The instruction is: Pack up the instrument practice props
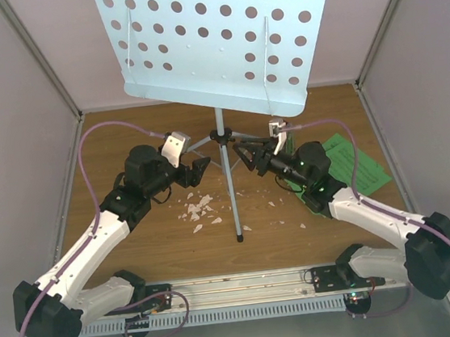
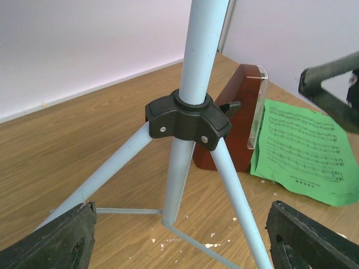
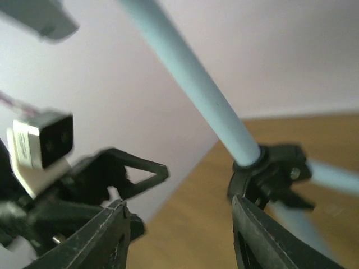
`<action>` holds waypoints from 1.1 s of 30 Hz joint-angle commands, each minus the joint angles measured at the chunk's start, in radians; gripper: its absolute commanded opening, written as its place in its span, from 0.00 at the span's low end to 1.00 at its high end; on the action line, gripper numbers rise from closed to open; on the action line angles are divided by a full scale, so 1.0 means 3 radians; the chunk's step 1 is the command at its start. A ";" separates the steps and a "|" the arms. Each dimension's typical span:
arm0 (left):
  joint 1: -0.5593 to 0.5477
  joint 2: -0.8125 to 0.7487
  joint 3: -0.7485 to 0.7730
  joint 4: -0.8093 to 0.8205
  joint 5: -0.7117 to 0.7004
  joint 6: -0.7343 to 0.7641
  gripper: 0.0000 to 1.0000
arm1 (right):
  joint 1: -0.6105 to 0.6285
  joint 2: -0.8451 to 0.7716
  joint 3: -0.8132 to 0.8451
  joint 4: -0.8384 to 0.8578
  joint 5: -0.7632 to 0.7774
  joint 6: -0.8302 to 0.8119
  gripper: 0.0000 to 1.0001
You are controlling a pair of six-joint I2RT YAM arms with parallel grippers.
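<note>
The music stand's pale blue perforated desk (image 1: 218,35) looms at the top, on a pole (image 2: 205,50) with a black hub (image 2: 188,119) and tripod legs (image 1: 234,208). My left gripper (image 1: 203,168) is open just left of the hub. In its wrist view the legs lie ahead between its wide fingers (image 2: 56,241). My right gripper (image 1: 243,152) is open just right of the hub (image 3: 272,168), with nothing between its fingers (image 3: 263,235). The reddish-brown metronome (image 2: 238,112) stands to the right of the stand. Green sheet music (image 2: 305,145) (image 1: 358,161) lies beside it, partly under the right arm.
White crumbs (image 1: 197,208) are scattered on the wooden table (image 1: 161,249) near the stand's front leg. Pale walls (image 1: 8,120) close in the left, right and back. A metal rail (image 1: 240,297) holding the arm bases runs along the near edge.
</note>
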 commanded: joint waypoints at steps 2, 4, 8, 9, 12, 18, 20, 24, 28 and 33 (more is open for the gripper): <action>-0.0012 -0.0046 0.0050 0.0116 0.0013 0.0037 0.83 | 0.0031 -0.0050 0.0072 -0.0167 0.0118 0.2128 0.53; -0.0012 -0.0047 0.0046 0.0116 0.0018 0.0032 0.83 | 0.0032 -0.0030 0.0085 -0.0186 0.0162 0.2436 0.54; -0.0012 -0.0070 0.0046 0.0120 0.0016 0.0033 0.83 | 0.0026 0.0081 0.0116 -0.0239 0.0229 0.3282 0.53; -0.0013 -0.0072 0.0045 0.0121 0.0018 0.0034 0.83 | 0.0025 0.0125 0.0149 -0.0305 0.0206 0.3459 0.53; -0.0012 -0.0073 0.0045 0.0121 0.0033 0.0032 0.83 | 0.0023 0.0245 0.0344 -0.0606 0.0177 0.3627 0.53; -0.0012 -0.0083 0.0045 0.0121 0.0045 0.0024 0.83 | 0.0008 0.0406 0.0803 -0.1623 0.0327 0.3814 0.51; -0.0013 -0.0083 0.0045 0.0121 0.0054 0.0022 0.83 | -0.0008 0.0504 0.0932 -0.1844 0.0267 0.3862 0.50; -0.0013 -0.0084 0.0045 0.0120 0.0059 0.0022 0.83 | -0.0018 0.0628 0.0982 -0.1761 0.0170 0.3921 0.50; -0.0012 -0.0093 0.0045 0.0121 0.0056 0.0022 0.83 | -0.0026 0.0689 0.1060 -0.1821 0.0206 0.3913 0.49; -0.0014 -0.0104 0.0045 0.0121 0.0058 0.0026 0.83 | -0.0038 0.0724 0.1053 -0.1782 0.0290 0.3906 0.48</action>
